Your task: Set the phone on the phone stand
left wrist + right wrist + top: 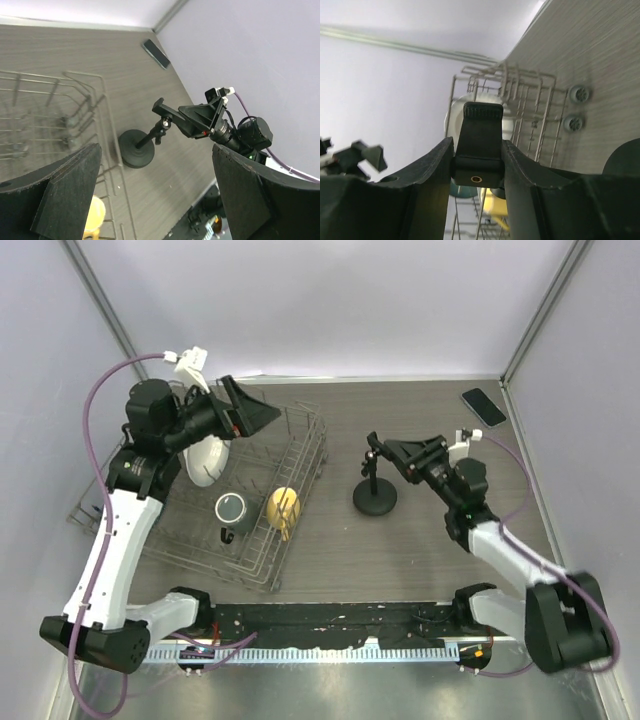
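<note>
With my right end effector (477,146) clenched on the phone stand (480,127) at its clamp, I should steady it upright, the phone (484,406) lying well behind.

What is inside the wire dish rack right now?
In the dish rack: a dark mug, a yellow item and a white dish. The left arm covers the dish's top and the rack's far-left corner.
</note>
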